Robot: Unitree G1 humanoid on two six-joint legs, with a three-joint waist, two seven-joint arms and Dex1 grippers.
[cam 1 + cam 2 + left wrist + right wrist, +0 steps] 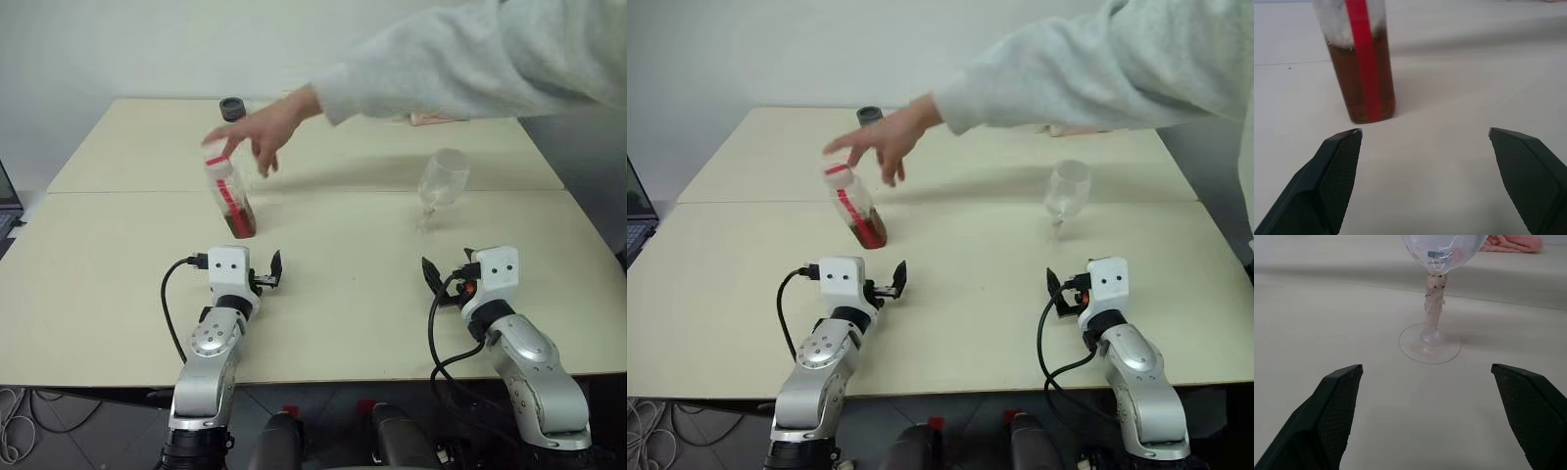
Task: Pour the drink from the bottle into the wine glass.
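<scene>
Bottle (231, 198): one, amber drink (1361, 81) inside, on counter (333, 284), person's hand (257, 130) at its cap.
Wine glass (441, 186): one, right of bottle.
Left fingers (1342, 161): spread wide, empty, facing bottle.
Right fingers (1339, 404): spread wide, empty, facing glass.

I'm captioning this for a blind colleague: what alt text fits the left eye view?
A person's hand reaches over a pale table toward the capped top of a bottle of brown drink. An empty wine glass stands to the right. The robot's left gripper and right gripper rest open, apart from both.
</scene>
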